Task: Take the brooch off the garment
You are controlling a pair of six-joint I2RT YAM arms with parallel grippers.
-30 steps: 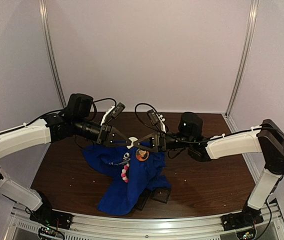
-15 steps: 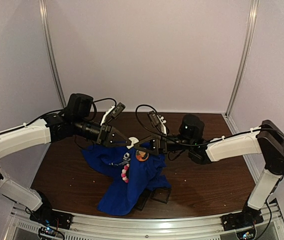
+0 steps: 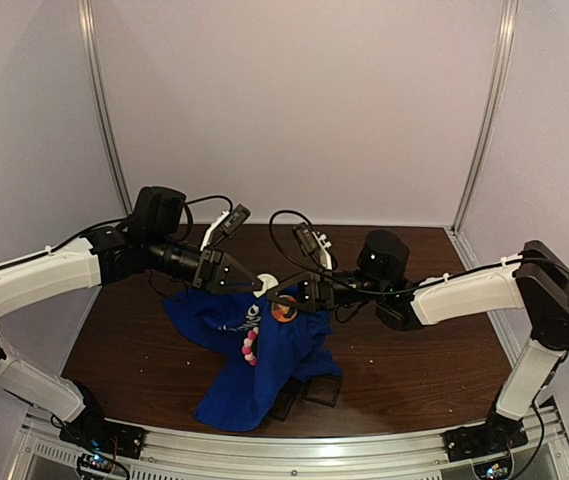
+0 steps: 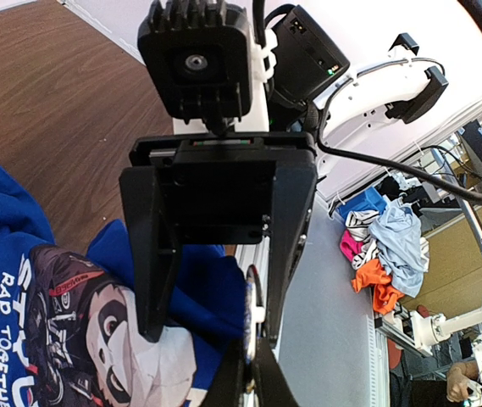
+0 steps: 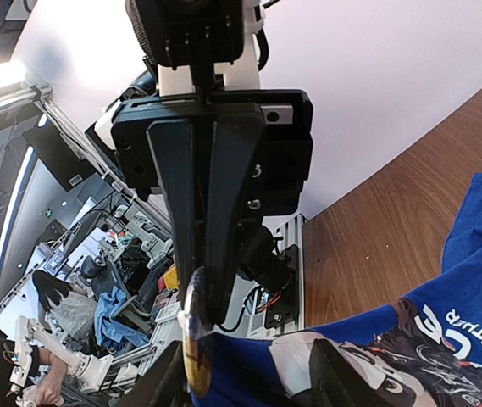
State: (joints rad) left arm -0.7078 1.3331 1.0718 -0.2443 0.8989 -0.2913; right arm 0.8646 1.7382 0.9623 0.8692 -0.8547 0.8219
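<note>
Since shirt (image 3: 252,378) looks limp & brooch (image 3: 284,310) small, stiff, left jaws clench cloth beside it, right jaws parted round it: best pinch rim.

garment (image 3: 254,375): soft cloth, matt and creased; the chest print lies flat on it with a slight sheen
brooch (image 3: 284,310): hard, glossy round face; its rim glints edge-on in the wrist views, possibly metal, though too small to be sure
table (image 3: 414,350): dark wood-grain top, smooth, low sheen
left gripper (image 3: 256,287): black plastic, matt
right gripper (image 3: 280,294): the same matt black plastic
arm shells (image 3: 39,280): white plastic, smooth, semi-gloss
frame rails (image 3: 99,100): bare silver metal
walls (image 3: 294,100): pale, smooth, matt panels
</note>
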